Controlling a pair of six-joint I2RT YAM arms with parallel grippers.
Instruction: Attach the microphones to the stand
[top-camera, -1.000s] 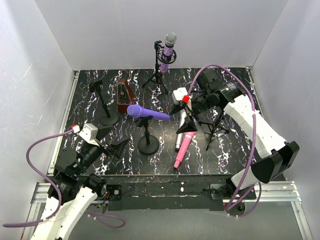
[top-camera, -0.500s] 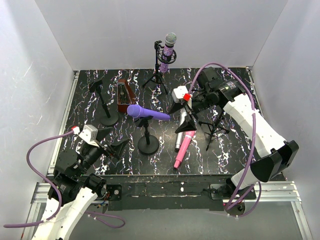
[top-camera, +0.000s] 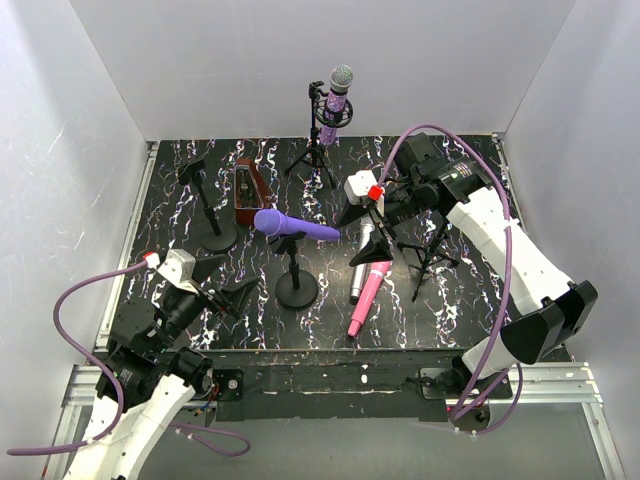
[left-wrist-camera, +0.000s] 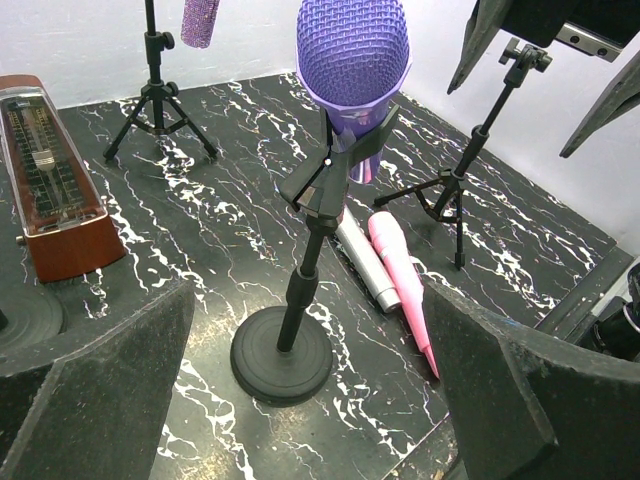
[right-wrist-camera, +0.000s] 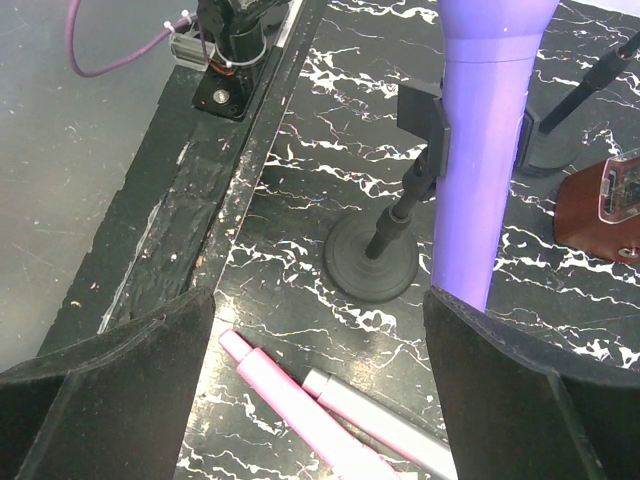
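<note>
On a black, white-veined marble-pattern tabletop (top-camera: 460, 300), four microphones are shared among four black stands. A glittery purple microphone with a grey mesh head (top-camera: 338, 98) sits upright in the far tripod stand (top-camera: 316, 150), and a smooth violet microphone (top-camera: 296, 225) lies level in the clip of the central round-based stand (left-wrist-camera: 282, 352). A pink microphone (left-wrist-camera: 400, 285) and a plain silver-grey microphone (left-wrist-camera: 360, 262) lie side by side on the tabletop, just right of that stand's base. A second round-based stand (top-camera: 207, 210) at the left and a second tripod stand (left-wrist-camera: 455, 185) at the right carry nothing. A dark red wedge-shaped box with a clear front (left-wrist-camera: 50, 190) stands between the empty round-based stand and the violet microphone. The left fingers (left-wrist-camera: 100, 390) are spread wide and empty near the front edge. The right fingers (right-wrist-camera: 100, 370), also wide and empty, hang over the two loose microphones, covering part of the silver-grey one from above. The right arm partly hides the right tripod from overhead, and the left wrist view cuts off the glittery microphone at its top edge.
</note>
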